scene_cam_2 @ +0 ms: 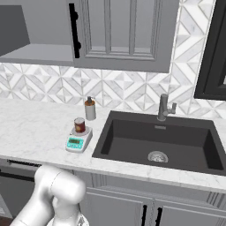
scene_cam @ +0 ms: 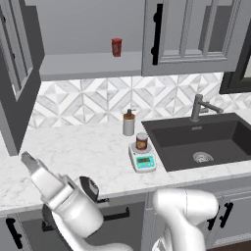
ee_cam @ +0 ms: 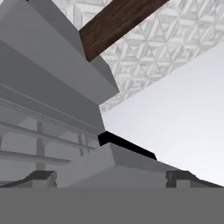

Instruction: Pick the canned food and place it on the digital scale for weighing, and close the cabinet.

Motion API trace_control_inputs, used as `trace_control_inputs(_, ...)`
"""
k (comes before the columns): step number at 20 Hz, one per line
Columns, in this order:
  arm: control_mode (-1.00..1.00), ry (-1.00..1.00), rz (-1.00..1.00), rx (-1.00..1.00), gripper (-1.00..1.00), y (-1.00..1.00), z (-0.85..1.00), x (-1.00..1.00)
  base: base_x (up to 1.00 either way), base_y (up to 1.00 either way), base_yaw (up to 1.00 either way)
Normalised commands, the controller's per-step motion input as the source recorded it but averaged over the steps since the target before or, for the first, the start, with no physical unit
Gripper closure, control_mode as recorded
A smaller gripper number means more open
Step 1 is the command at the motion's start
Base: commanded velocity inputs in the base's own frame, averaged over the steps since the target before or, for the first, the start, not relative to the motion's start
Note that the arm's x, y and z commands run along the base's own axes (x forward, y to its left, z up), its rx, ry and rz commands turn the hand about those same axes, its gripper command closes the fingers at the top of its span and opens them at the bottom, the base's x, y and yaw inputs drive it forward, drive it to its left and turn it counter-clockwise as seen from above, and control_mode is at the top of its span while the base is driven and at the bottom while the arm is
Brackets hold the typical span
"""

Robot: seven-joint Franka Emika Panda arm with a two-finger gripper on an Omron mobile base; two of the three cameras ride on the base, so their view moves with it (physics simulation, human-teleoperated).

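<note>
Left base view showed the can (scene_cam: 141, 141) already on the scale (scene_cam: 142, 160); the cabinet door (scene_cam: 14, 68) hung open at left; fingers (ee_cam: 112, 177) stood wide, empty; push near the door's free edge, swinging smoothly.

Two base views looking forward and down from behind, left and right, sharing the white marble counter (scene_cam: 73, 152), dark sink (scene_cam_2: 176, 145) and patterned backsplash. Hand view tilted, close against the grey glass-paned cabinet door (ee_cam: 43, 127).
</note>
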Motion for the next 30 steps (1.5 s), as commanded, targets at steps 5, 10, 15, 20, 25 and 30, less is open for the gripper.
trace_control_inputs(5,-1.00,0.00,-0.02,0.00,-1.00,0.97,-0.09,0.02,0.00,0.00,0.00)
trace_control_inputs(10,-1.00,0.00,-0.02,0.02,-1.00,0.79,-0.61,0.10,0.00,0.00,0.00)
trace_control_inputs(15,-1.00,-0.03,-0.12,0.11,-1.00,0.38,0.08,0.69,0.00,0.00,0.00)
trace_control_inputs(20,-1.00,-0.01,-0.15,0.38,-1.00,-0.13,0.55,0.21,0.00,0.00,0.00)
trace_control_inputs(25,-1.00,0.00,-0.13,0.58,-1.00,-0.79,0.63,0.00,0.00,0.00,0.00)
trace_control_inputs(30,-1.00,0.09,-0.12,0.56,-1.00,-1.00,0.67,0.05,0.00,0.00,0.00)
